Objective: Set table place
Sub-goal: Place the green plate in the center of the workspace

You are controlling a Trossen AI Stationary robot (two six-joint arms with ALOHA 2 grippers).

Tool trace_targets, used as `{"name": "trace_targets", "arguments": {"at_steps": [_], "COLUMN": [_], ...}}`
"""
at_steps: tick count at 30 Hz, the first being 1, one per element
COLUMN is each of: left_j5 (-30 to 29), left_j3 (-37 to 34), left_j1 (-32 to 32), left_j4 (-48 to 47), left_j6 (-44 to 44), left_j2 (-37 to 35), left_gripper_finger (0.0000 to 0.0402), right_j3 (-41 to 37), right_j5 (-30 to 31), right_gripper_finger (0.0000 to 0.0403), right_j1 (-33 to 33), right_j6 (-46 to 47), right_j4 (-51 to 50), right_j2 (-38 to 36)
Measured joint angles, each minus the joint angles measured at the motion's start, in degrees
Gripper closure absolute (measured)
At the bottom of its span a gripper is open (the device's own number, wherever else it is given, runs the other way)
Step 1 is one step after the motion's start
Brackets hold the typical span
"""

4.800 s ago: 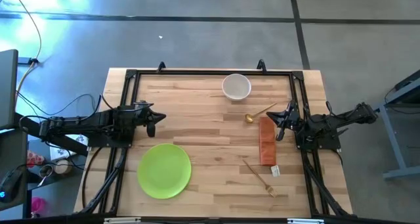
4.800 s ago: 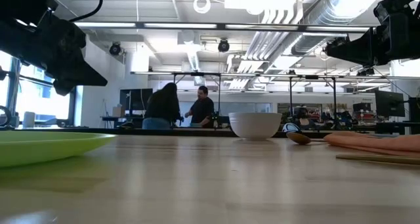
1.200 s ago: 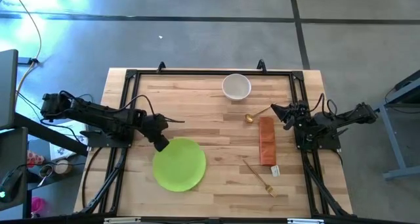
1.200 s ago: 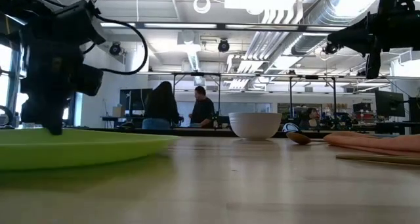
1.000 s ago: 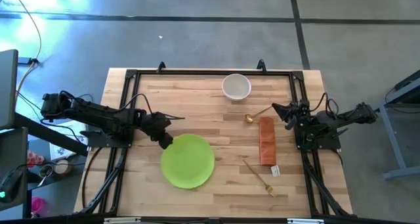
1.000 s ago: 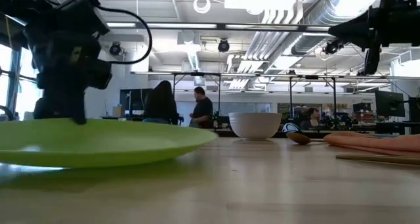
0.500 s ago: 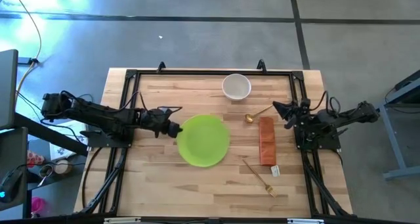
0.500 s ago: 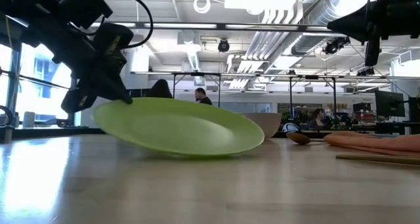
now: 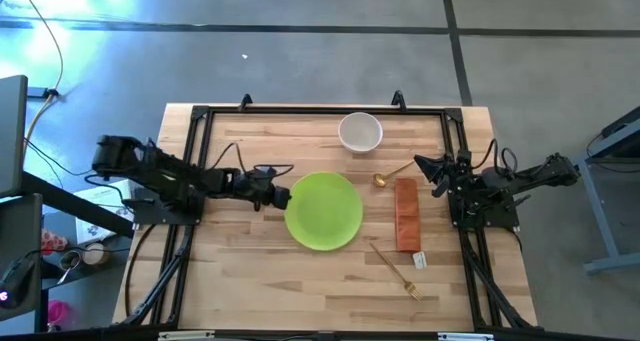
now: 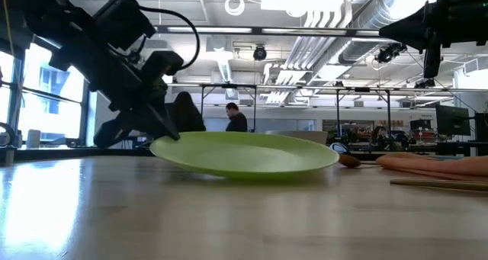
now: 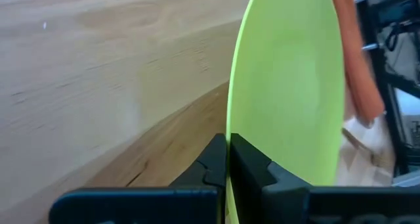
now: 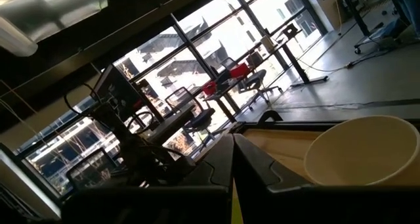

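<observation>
The lime-green plate (image 9: 323, 211) lies near the middle of the table (image 9: 250, 281). My left gripper (image 9: 282, 197) is shut on the plate's left rim; it also shows in the low view (image 10: 164, 130). The white bowl (image 9: 360, 131) stands at the far edge. The gold spoon (image 9: 385, 176) lies to the right of the plate, and the gold fork (image 9: 395, 269) lies nearer the near edge. My right gripper (image 9: 430, 176) hangs shut and empty above the table's right side, over the spoon's handle end. My left gripper pinches the plate's rim (image 11: 228, 129) on the plate's left side between its two fingers. The fingers slant down from the table's left. The plate (image 10: 244, 153) sits almost level, its held edge slightly raised and its underside at the tabletop.
An orange-brown strip (image 9: 406, 213) lies just right of the plate, between spoon and fork. A black rail frame (image 9: 200, 121) runs along the table's edges. People stand in the room beyond the far edge (image 10: 232, 123).
My left gripper has gone toward the table's right edge and a little toward the far edge, holding the plate by its rim. The plate has come from the near left to the middle; it was tipped up half a second ago and is now almost level.
</observation>
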Motion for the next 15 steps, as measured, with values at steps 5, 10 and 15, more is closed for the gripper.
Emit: {"name": "trace_targets", "arguments": {"at_steps": [5, 10, 15], "left_j5": [0.7, 0.7, 0.4], "left_j3": [1.8, 3.8, 5.4], "left_j1": [0.0, 0.0, 0.0], "left_j4": [-1.5, -8.8, -11.1], "left_j6": [-0.2, -0.7, 1.2], "left_j2": [2.4, 2.7, 2.7], "left_gripper_finger": [0.0401, 0.0384, 0.0335], "right_j3": [0.0, 0.0, 0.0], "right_j5": [-0.6, -0.8, -1.2], "right_gripper_finger": [0.0403, 0.0403, 0.0403], "right_j1": [0.0, 0.0, 0.0], "right_j6": [0.0, 0.0, 0.1], "right_j4": [-0.1, -0.2, -0.2], "right_j2": [0.0, 0.0, 0.0]}}
